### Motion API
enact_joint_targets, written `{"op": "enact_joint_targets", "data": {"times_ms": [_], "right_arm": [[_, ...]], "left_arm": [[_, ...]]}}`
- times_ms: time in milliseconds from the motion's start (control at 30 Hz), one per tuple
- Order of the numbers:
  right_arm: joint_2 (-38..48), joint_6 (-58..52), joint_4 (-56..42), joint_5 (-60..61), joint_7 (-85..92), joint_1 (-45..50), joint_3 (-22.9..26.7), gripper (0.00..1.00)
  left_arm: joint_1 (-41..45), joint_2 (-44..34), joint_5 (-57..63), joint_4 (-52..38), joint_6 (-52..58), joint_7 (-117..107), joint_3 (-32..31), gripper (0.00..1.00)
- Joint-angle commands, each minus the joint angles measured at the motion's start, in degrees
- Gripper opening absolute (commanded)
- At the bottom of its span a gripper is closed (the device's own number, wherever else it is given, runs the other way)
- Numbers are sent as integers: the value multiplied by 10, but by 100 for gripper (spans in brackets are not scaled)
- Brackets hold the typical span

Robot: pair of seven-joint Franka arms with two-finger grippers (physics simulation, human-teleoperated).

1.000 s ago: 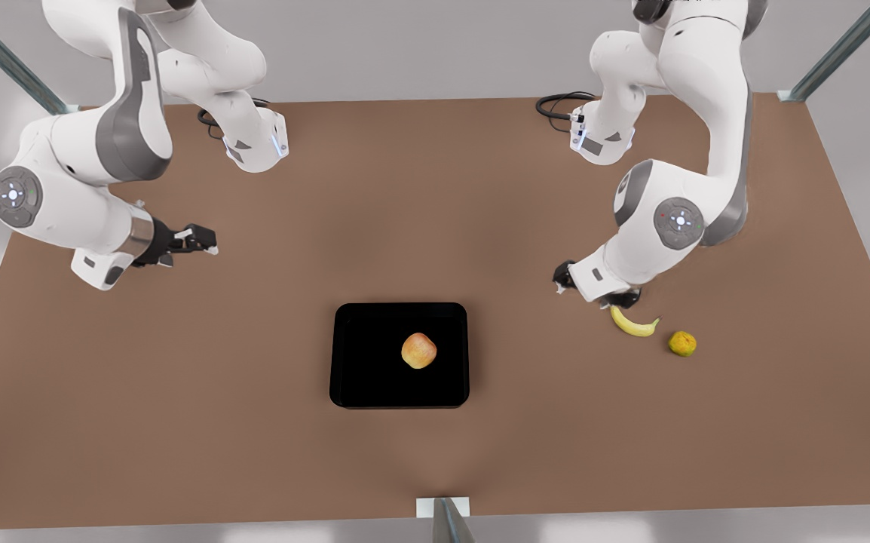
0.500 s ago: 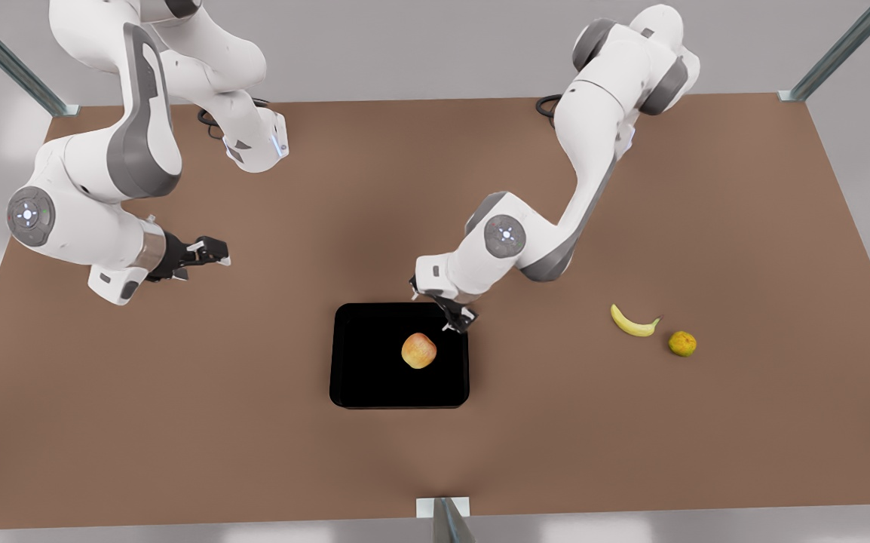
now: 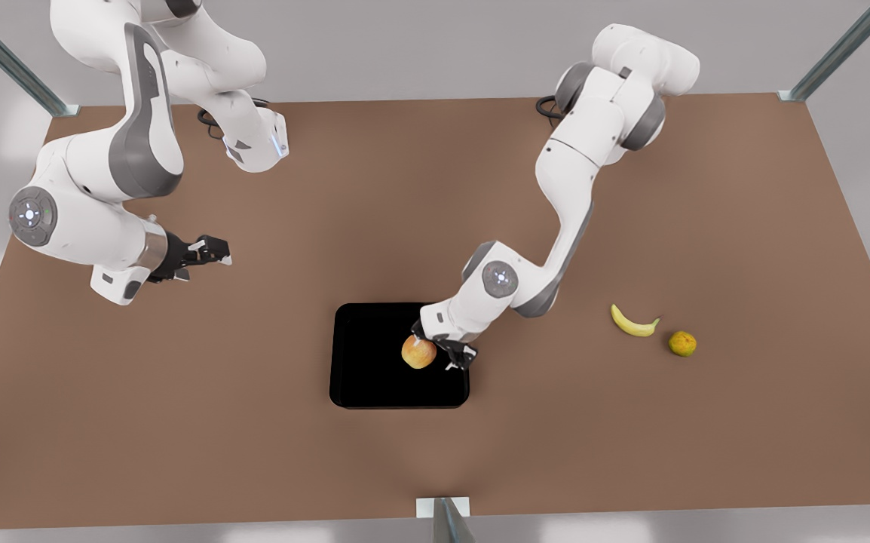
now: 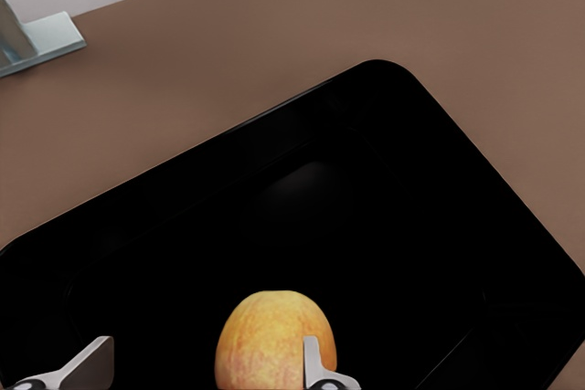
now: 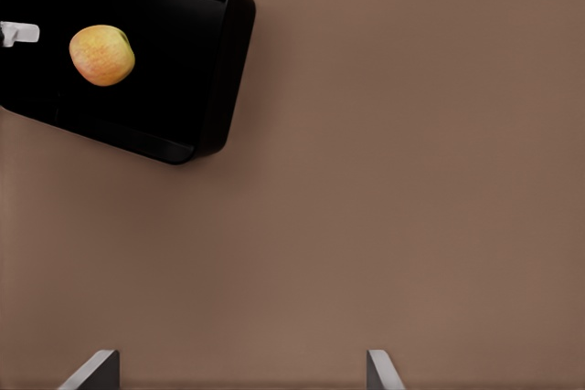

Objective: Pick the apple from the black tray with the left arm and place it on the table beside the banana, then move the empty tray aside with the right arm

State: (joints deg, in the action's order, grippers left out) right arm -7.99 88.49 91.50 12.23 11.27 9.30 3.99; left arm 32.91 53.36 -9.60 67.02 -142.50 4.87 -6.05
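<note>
The yellow-orange apple point(image 3: 418, 354) lies inside the black tray point(image 3: 367, 369) at mid table. My left gripper point(image 3: 439, 353), on the arm at the front view's right, hovers open right at the apple's side. In the left wrist view its fingertips point(image 4: 312, 361) stand wide apart, one of them over the apple point(image 4: 265, 340), with the tray point(image 4: 366, 207) beneath. The banana point(image 3: 633, 323) lies on the table toward the front view's right. My right gripper point(image 3: 212, 251) waits open above bare table at the front view's left; its wrist view shows the tray point(image 5: 196, 79) and apple point(image 5: 101, 55) from afar.
A small orange-green round fruit point(image 3: 681, 343) sits just past the banana. Brown table point(image 3: 254, 452) stretches around the tray. A metal post bracket point(image 3: 442, 509) stands at the near edge, and cables point(image 3: 556, 105) lie by the arm bases.
The left arm swung from beside the banana over to the tray and came down at the apple. The right arm shifted only slightly.
</note>
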Motion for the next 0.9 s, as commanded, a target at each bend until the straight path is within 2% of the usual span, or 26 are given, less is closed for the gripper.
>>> {"op": "enact_joint_targets", "data": {"times_ms": [0, 300, 867], "right_arm": [[-5, -1, -2, 0, 9, 11, -9, 100], [-6, 11, -8, -1, 10, 19, -13, 100], [-6, 24, -8, -2, 10, 19, -14, 100]], "left_arm": [[0, 6, 0, 0, -60, -44, 0, 100], [20, 39, -3, -7, -117, -43, -6, 100], [31, 80, 0, -20, -149, -41, -3, 100]]}}
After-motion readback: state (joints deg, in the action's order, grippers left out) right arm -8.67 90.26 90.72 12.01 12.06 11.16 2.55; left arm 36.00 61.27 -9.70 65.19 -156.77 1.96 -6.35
